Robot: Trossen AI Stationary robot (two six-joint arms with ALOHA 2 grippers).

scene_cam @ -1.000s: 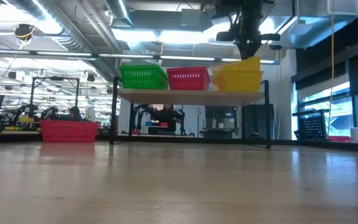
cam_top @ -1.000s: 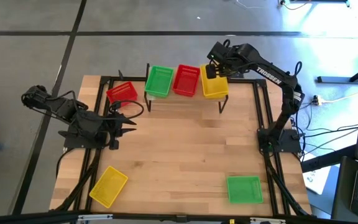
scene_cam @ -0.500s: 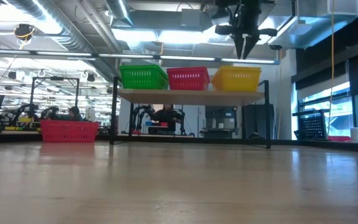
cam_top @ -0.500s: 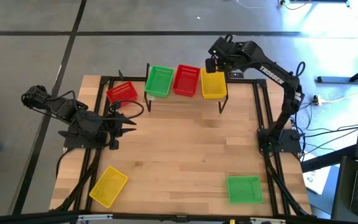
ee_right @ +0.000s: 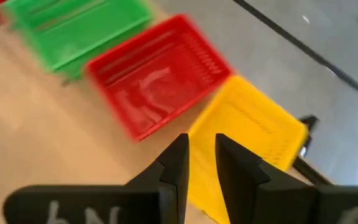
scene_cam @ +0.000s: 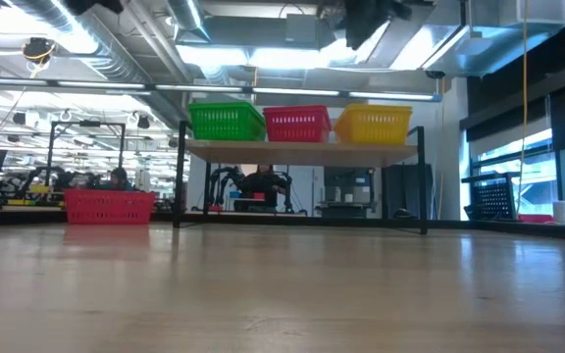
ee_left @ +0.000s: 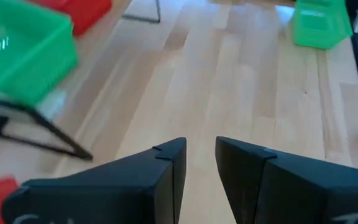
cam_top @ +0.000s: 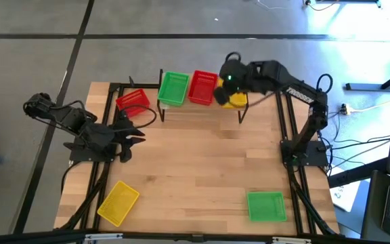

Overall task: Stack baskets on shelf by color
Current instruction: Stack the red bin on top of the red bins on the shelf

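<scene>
The shelf (cam_top: pixel 202 108) stands at the table's far edge with a green basket (cam_top: pixel 174 88), a red basket (cam_top: pixel 202 87) and a yellow basket (cam_top: pixel 235 102) side by side on its plank. My right gripper (cam_top: pixel 219 95) hovers open above the red and yellow baskets, holding nothing; in its wrist view the fingers (ee_right: pixel 201 149) point at the gap between them. Three more baskets rest flat on the table: red (cam_top: pixel 133 102), yellow (cam_top: pixel 118 202) and green (cam_top: pixel 266 206). My left gripper (cam_top: pixel 138 133) waits open at the table's left.
Black frame rails (cam_top: pixel 284 122) run along the table's sides, and each arm's base stands on one. The shelf's thin black legs (scene_cam: pixel 180 181) stand on the table. The wide wooden middle of the table (cam_top: pixel 202 163) lies between the arms.
My right gripper has let go of the yellow basket, which was tilted and now sits level on the shelf's right end. The gripper has risen, rolled, and swung toward the table's left, over the red and yellow baskets. My left gripper has rolled a little in place.
</scene>
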